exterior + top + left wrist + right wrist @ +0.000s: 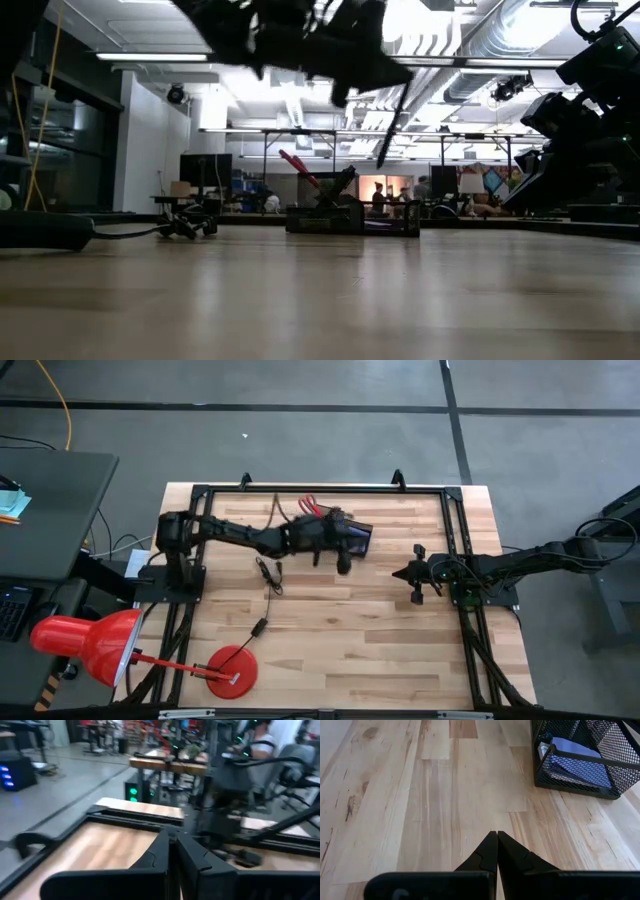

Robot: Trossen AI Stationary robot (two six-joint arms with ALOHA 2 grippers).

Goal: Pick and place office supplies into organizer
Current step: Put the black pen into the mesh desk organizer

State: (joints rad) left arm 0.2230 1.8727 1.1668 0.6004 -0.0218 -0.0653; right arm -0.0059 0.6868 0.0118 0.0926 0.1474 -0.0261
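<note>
The black mesh organizer [360, 538] stands near the table's far edge. Red-handled scissors [300, 168] stick out of its taller section, and a purple sticky-note pad [580, 764] lies in its tray. My left gripper [400, 72] is raised beside and above the organizer [350, 218], shut on a slim black pen [393, 125]. My right gripper [496, 836] is shut and holds nothing. It hovers low over bare wood to the organizer's right, and in the high view my right gripper [412, 574] points toward the table's left. My left gripper pinches the pen by its upper end [405, 88] between the two shut fingers. The pen hangs below the fingers, tilted and lifted clear, with its lower tip [381, 162] above the organizer. In the left wrist view the fingers [172, 842] hide the place of contact.
A thin black cable [268, 575] lies on the wood left of centre. The red lamp's round base [232, 670] sits at the near edge, and its shade [88, 645] hangs off the table's left side. Bare wood [380, 640] fills the middle and the near right.
</note>
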